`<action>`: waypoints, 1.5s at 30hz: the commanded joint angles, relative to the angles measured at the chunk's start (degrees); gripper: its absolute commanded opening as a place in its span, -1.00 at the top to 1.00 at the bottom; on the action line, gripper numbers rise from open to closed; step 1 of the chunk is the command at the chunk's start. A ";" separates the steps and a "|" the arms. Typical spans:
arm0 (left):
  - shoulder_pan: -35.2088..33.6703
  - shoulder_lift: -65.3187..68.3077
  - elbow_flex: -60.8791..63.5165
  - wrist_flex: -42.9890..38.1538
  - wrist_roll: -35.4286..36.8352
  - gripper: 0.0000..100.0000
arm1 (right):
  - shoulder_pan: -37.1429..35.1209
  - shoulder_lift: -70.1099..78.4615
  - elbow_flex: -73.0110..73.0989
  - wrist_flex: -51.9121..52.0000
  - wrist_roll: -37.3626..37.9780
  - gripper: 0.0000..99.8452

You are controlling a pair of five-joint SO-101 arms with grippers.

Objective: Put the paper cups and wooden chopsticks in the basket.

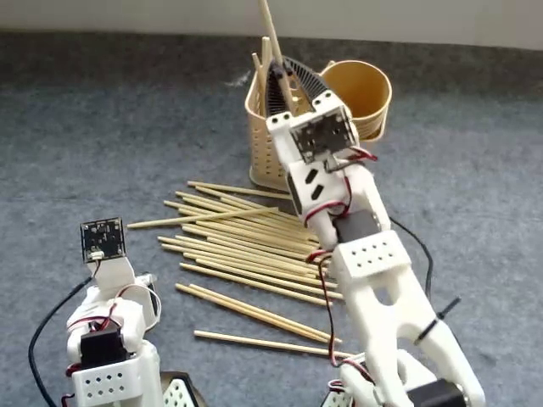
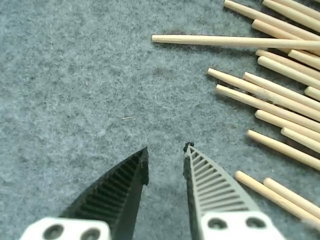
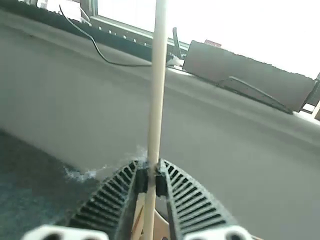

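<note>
My right gripper (image 1: 285,85) hangs over the tan slotted basket (image 1: 261,161) at the back, shut on one wooden chopstick (image 1: 273,38) that stands nearly upright. In the right wrist view the jaws (image 3: 152,172) pinch that chopstick (image 3: 159,75) near its lower part. A paper cup (image 1: 363,91) leans at the basket's right side, mouth toward the camera; whether it rests inside I cannot tell. Several chopsticks (image 1: 254,246) lie spread on the grey carpet in front of the basket. My left gripper (image 2: 166,150) is open just above bare carpet beside the pile's ends (image 2: 270,100).
The left arm (image 1: 106,280) stands at the lower left, the right arm's body (image 1: 382,288) stretches over the pile's right side. Grey carpet (image 1: 102,127) covers the table, with room on the left. A pale wall (image 3: 240,150) lies behind the basket.
</note>
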 commanded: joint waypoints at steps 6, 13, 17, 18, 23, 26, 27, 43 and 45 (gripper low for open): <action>-0.31 0.13 1.19 0.18 -0.09 0.74 | 1.10 5.23 -3.56 -1.10 -0.62 0.97; -0.31 0.13 1.19 0.18 -0.09 0.74 | 1.01 1.71 -8.40 14.64 -9.05 0.78; -0.31 0.13 1.19 0.18 -0.09 0.74 | 0.84 -1.71 -14.73 27.30 -10.73 0.78; -0.31 0.13 1.19 0.18 -0.09 0.74 | 0.75 -2.77 -15.96 30.64 -10.90 0.78; -0.31 0.13 1.19 0.18 -0.09 0.74 | -2.24 -8.48 -19.21 46.02 -10.99 0.78; -0.31 0.13 1.19 0.18 -0.09 0.74 | -4.44 -10.77 -19.12 52.26 -10.99 0.78; -0.31 0.13 1.19 0.18 -0.09 0.74 | -4.88 -11.21 -19.12 54.20 -10.99 0.78; -0.31 0.13 1.19 0.18 -0.09 0.74 | -14.81 -13.32 -9.19 72.75 -10.20 0.84; -0.31 0.13 1.19 0.18 -0.09 0.74 | -16.22 -13.32 -6.99 72.84 -8.62 0.84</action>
